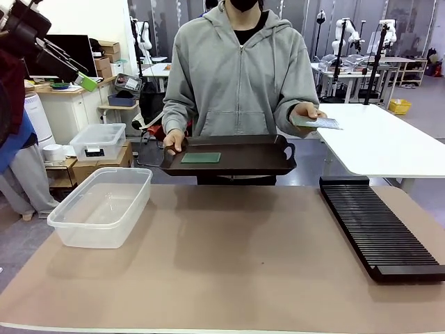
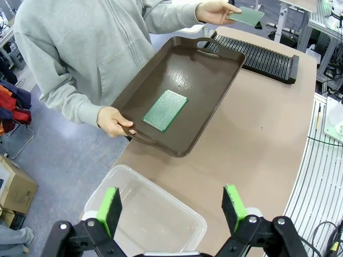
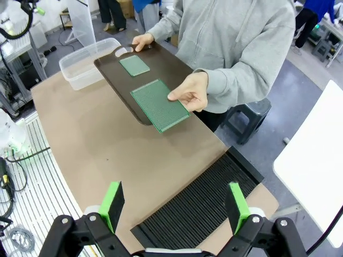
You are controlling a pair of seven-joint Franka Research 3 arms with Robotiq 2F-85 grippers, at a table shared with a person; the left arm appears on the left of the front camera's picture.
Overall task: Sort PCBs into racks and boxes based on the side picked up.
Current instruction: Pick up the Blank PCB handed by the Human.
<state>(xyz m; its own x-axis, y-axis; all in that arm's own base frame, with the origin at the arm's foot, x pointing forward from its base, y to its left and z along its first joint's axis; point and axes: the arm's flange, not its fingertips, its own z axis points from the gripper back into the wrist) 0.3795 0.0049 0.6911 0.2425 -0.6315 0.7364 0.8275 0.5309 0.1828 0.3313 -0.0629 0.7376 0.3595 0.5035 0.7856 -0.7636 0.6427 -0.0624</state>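
A person at the far side holds a dark brown handled tray [image 1: 264,158] in one hand, with one green PCB [image 1: 201,158] lying flat on it [image 2: 165,110] [image 3: 134,65]. The person's other hand holds a second PCB [image 3: 159,105] out to the side [image 1: 318,123] [image 2: 246,15]. The long black slotted rack [image 1: 379,228] lies at the table's right [image 3: 203,201] [image 2: 257,55]. The clear plastic box [image 1: 102,206] stands at the left [image 2: 144,214]. My left gripper [image 2: 171,206] is open above the box. My right gripper [image 3: 174,201] is open above the rack.
The tan table top [image 1: 229,257] lies bare between box and rack. A white table [image 1: 382,142] stands behind the rack at the right. A smaller lidded clear bin [image 1: 97,141] sits on cartons off the table at the back left.
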